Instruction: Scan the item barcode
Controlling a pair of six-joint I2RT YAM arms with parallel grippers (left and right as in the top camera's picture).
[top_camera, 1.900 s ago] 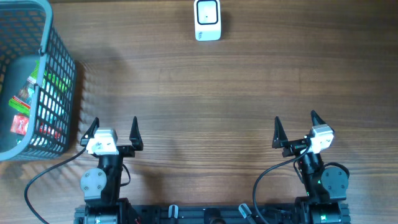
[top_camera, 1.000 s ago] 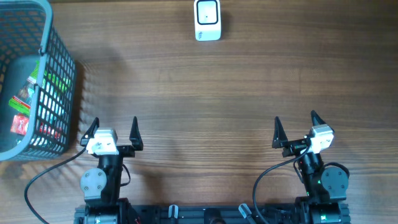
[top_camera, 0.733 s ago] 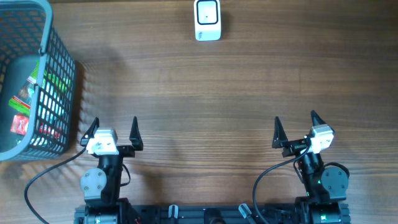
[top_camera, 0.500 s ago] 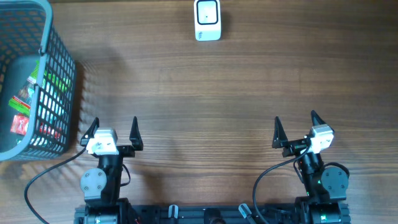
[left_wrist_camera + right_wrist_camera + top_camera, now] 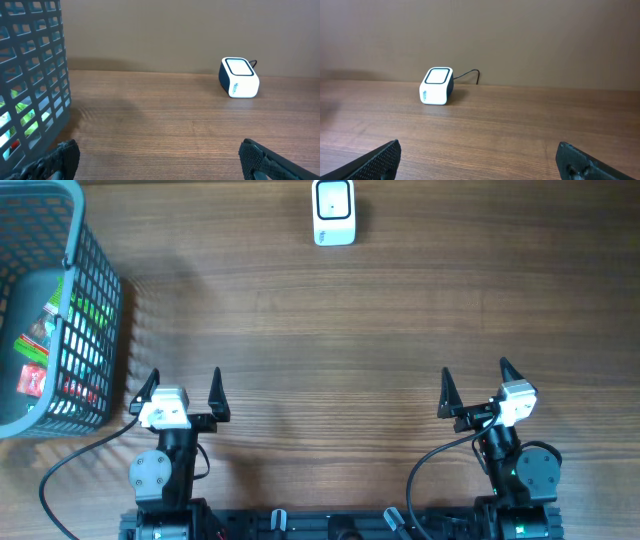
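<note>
Left tool (image 5: 184, 390), right tool (image 5: 475, 385) wide open, empty; scanner (image 5: 333, 212) well apart ahead; basket (image 5: 95, 300) left.

Overhead: straight down on brown wooden desk (image 5: 320, 330). Wrists: low at six o'clock, facing twelve. Shared by all: white black-topped box scanner (image 5: 333, 212) at twelve.

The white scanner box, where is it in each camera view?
Overhead: the scanner sits at top centre.
Left wrist: the scanner is right of centre, in the upper half.
Right wrist: the scanner is left of centre, its cable trailing right.
Shared landmark: the wooden table it sits on.
</note>
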